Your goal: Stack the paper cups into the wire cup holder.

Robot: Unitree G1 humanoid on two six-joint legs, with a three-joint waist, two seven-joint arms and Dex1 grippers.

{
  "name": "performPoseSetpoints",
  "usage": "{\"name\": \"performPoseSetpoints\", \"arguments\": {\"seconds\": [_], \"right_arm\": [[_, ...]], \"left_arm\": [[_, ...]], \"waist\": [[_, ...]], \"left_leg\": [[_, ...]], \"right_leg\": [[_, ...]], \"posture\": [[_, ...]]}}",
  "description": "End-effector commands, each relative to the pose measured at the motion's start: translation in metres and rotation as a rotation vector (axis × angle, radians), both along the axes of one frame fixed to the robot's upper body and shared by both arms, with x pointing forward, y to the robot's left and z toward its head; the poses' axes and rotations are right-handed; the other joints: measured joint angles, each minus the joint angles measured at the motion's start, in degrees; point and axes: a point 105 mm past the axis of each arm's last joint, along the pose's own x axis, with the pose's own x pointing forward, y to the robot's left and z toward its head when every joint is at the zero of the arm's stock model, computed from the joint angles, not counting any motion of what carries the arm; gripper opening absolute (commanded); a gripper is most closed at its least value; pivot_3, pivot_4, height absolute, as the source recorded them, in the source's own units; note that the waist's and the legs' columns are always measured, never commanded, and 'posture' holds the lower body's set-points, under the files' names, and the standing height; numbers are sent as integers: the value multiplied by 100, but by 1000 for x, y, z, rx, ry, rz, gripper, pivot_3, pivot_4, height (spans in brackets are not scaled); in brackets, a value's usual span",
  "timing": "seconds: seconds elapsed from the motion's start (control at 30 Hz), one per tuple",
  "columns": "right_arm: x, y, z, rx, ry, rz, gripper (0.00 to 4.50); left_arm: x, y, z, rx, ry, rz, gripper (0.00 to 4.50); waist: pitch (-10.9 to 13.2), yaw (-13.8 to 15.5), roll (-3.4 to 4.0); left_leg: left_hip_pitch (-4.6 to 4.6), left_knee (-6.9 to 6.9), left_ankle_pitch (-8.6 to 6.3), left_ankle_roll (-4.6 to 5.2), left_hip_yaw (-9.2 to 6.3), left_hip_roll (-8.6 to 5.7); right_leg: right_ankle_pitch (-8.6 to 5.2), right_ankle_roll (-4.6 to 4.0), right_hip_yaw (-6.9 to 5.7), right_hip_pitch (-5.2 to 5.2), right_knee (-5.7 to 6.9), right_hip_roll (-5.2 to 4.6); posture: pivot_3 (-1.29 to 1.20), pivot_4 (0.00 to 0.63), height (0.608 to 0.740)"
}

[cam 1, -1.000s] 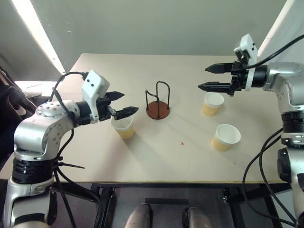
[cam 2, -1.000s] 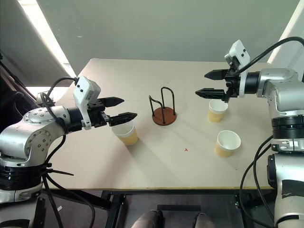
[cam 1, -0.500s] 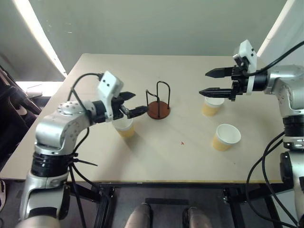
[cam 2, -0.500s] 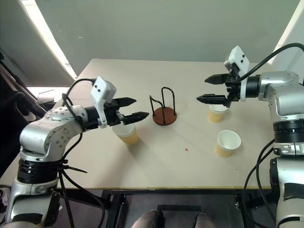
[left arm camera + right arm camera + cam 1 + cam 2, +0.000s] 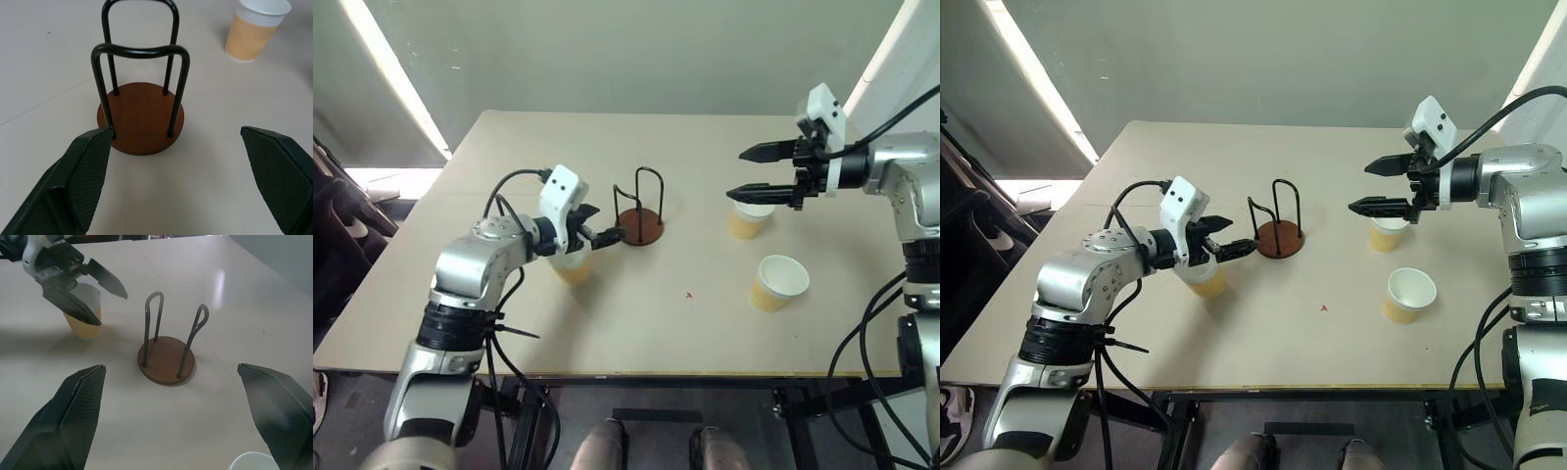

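The wire cup holder (image 5: 639, 224) stands empty at the table's middle, a reddish-brown disc with black wire loops (image 5: 141, 117). One paper cup (image 5: 572, 266) stands upright just left of it. My left gripper (image 5: 605, 225) hangs open over that cup's far rim, with its fingertips close to the holder's base and nothing between them. Two more paper cups stand upright on the right, one farther back (image 5: 750, 218) and one nearer (image 5: 777, 283). My right gripper (image 5: 740, 173) is open and empty in the air above the farther cup, pointing left toward the holder (image 5: 166, 360).
The pale table (image 5: 656, 333) has bare surface in front of the holder and between it and the right cups. A small red mark (image 5: 688, 295) lies on the table. The table's front edge runs well in front of the cups.
My left gripper has moved right, forward and lower, from beside the left cup to over it, reaching the holder's base. The right gripper stays where it was. No cup has moved.
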Motion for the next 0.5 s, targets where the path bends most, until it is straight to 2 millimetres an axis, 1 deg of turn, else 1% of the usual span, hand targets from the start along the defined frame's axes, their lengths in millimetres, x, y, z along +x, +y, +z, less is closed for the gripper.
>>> {"name": "performPoseSetpoints", "arguments": {"seconds": [0.03,0.17,0.37,0.5], "right_arm": [[-7,-1,15,11,-61,5,4500],[-7,0,17,12,-67,5,4500],[-8,0,16,16,-71,3,4500],[-9,1,18,24,-78,8,4500]], "left_arm": [[6,-7,15,-2,-58,-7,4478],[11,-14,17,4,-64,-26,4478],[15,-25,9,94,-64,-79,4478],[23,-29,9,91,-74,-70,4478]], "waist": [[2,8,-4],[3,28,-5],[3,43,-6],[5,46,-7]], "left_leg": [[-1,0,1,1,0,0],[-1,2,1,1,1,0],[-1,2,1,2,3,0],[-3,5,1,4,4,-1]], "right_leg": [[0,0,0,0,0,0],[1,1,1,0,1,0],[1,2,1,0,0,1],[2,3,4,0,-1,0]], "posture": [[0,150,740],[0,150,740],[0,150,740],[0,150,740]]}}
